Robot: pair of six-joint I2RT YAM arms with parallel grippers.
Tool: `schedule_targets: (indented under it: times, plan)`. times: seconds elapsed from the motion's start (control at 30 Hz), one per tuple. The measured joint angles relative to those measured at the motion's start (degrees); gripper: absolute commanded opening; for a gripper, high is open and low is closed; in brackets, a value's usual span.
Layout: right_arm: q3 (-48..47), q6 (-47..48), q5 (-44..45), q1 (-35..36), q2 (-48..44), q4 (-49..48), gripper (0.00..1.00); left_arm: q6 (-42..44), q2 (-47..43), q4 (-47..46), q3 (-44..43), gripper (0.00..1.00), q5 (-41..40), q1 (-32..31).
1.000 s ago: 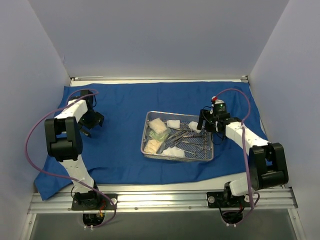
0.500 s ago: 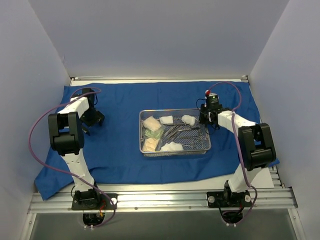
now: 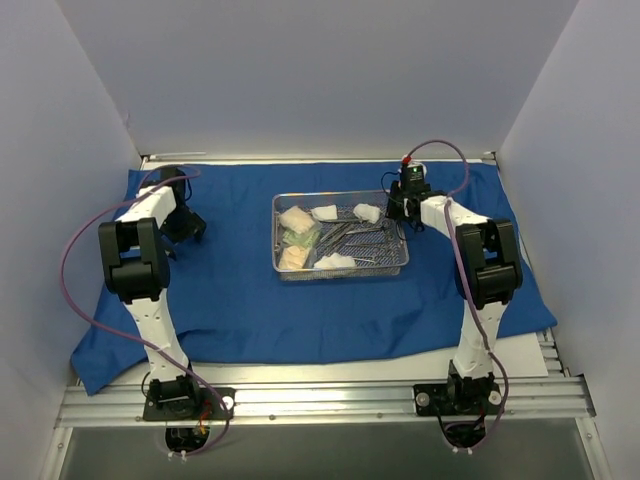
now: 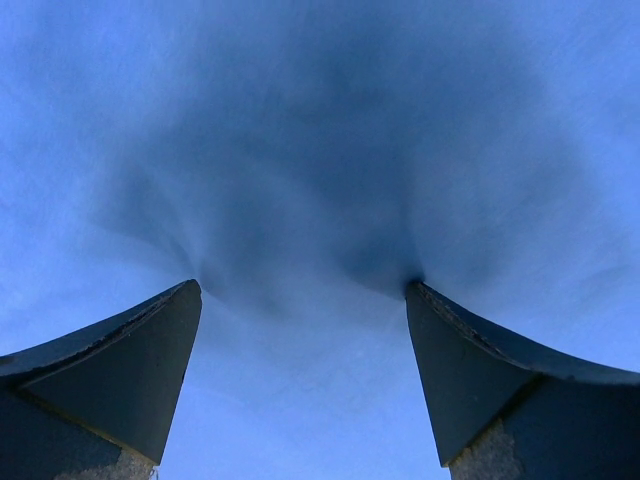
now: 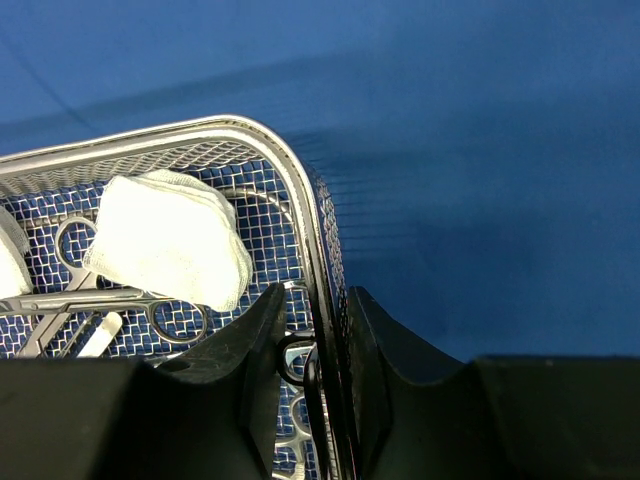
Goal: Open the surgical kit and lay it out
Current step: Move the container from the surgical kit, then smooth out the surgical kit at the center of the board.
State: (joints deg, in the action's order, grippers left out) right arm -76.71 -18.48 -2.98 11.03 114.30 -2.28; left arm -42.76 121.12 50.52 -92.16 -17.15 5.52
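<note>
The unwrapping looks done to me: the blue cloth (image 3: 300, 320) lies spread flat over the bench (image 3: 300, 372), and the wire-mesh tray (image 3: 340, 273) sits bare on it, toward the far side and a little right of the middle. The laying-out has not begun as far as I can see, for the gauze pads (image 5: 170, 235), the pale packets (image 3: 297, 240) and the steel instruments (image 3: 350, 240) are all inside the tray and nothing rests on the cloth beside it. My right claw (image 5: 315, 295) is closed on the tray's right-end wall near the far corner, one finger inside the mesh and one outside. My left claw (image 4: 300, 285) stands wide open with nothing in it, low over bare cloth at the far left, well apart from the tray. The tray's long axis runs left to right, level with the bench's near edge. The instruments lie roughly along it, with their ring handles toward my right claw.
</note>
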Motion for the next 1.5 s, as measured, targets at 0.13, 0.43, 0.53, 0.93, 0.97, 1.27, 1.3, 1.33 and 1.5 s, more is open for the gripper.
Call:
schedule_targets:
  times: [0.13, 0.43, 0.53, 0.93, 0.97, 1.27, 1.3, 1.33, 1.5]
  plan:
    - [-4.3, 0.5, 0.0, 0.3, 3.0, 0.6, 0.00, 0.4, 2.9, 0.7, -4.5, 0.94, -0.2, 0.2]
    - [-9.6, -0.5, -0.7, 0.3, 6.2, 2.1, 0.59, 1.2, 6.3, 1.8, -10.1, 0.94, -0.3, 0.5]
    - [-9.6, -1.2, -1.1, 0.0, 5.4, 2.2, 0.78, 1.2, 6.1, 1.6, -9.8, 0.94, -0.3, 0.5]
    - [10.0, -4.4, 7.3, -14.4, -22.2, 7.9, 1.00, 0.9, 2.7, -1.5, -4.3, 0.94, -0.7, 0.8]
    - [11.7, -4.5, 8.4, -16.0, -22.9, 8.5, 1.00, 0.9, 2.6, -1.7, -4.0, 0.94, -0.7, 0.8]
    - [21.3, -7.9, 11.5, -16.2, -17.6, 11.1, 1.00, 0.8, 2.5, -1.8, -3.8, 0.94, -0.5, 0.9]
    - [22.6, -8.5, 11.5, -16.0, -17.7, 11.1, 1.00, 0.7, 2.5, -1.9, -3.8, 0.94, -0.5, 0.9]
    - [23.9, -9.0, 11.5, -15.9, -18.0, 10.8, 1.00, 0.6, 2.4, -1.9, -3.7, 0.94, -0.5, 0.9]
    - [31.3, -12.4, 11.4, -15.9, -24.3, 9.4, 1.00, -0.2, 1.8, -3.1, -2.4, 0.94, -0.5, 0.9]
